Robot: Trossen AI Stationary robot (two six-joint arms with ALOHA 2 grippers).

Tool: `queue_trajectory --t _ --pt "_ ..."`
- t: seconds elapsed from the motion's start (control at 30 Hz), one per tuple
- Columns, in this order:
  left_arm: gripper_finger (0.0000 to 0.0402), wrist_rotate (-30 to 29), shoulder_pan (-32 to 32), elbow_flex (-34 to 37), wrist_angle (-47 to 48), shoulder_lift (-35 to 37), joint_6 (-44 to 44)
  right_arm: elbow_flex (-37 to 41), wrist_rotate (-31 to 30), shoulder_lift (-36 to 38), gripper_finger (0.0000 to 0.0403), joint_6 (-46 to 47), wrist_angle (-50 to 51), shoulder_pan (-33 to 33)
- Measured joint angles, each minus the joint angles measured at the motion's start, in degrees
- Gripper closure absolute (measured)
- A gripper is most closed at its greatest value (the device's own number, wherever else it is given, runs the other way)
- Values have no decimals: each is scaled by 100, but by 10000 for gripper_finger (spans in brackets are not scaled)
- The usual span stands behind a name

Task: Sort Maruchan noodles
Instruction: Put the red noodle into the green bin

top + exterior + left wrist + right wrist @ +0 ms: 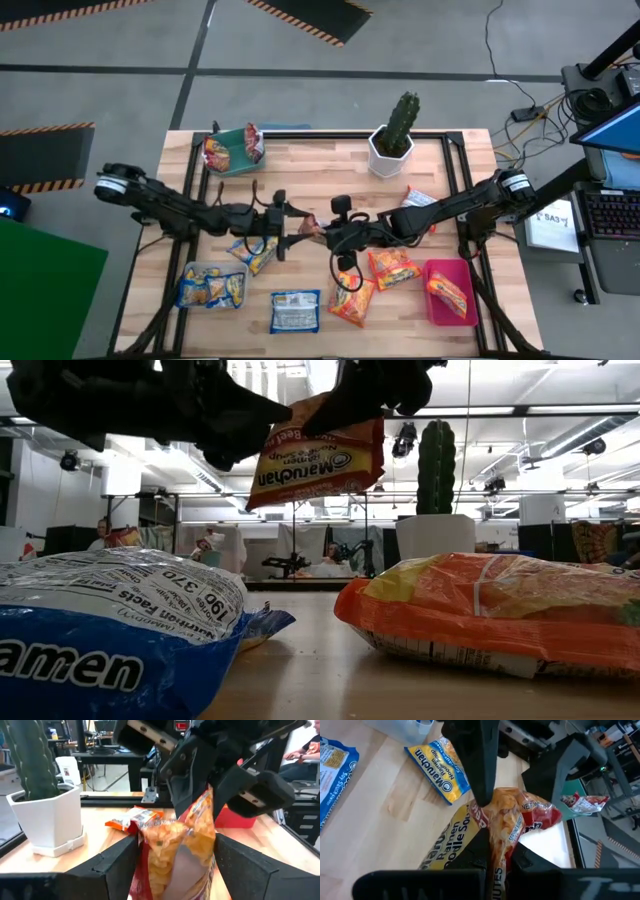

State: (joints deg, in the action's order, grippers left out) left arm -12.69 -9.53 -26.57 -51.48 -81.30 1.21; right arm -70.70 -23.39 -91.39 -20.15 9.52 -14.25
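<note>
right fingers (497,852) pinching red packet (520,820), left fingers (120,857) flanking

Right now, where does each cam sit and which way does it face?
High: overhead, straight down; both arms, left gripper open.
Low: table height, level; red packet held aloft.
Left wrist: faces cactus, right gripper shut on packet.
Right wrist: looks down at the tabletop.
All four views show the packet.

A red-and-yellow Maruchan packet (318,455) hangs crumpled above the table, pinched in the right gripper (492,851) and sitting between the left gripper's (172,852) spread fingers.
</note>
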Motion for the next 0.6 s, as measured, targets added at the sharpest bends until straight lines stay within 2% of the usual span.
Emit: queue_trajectory --t 0.33,0.6 --pt "183 298 10 -79 -111 -403 296 0 3 -2 391 -96 -4 -14" --pt "268 322 10 -157 -114 -472 300 0 -2 -4 391 -106 2 -14"
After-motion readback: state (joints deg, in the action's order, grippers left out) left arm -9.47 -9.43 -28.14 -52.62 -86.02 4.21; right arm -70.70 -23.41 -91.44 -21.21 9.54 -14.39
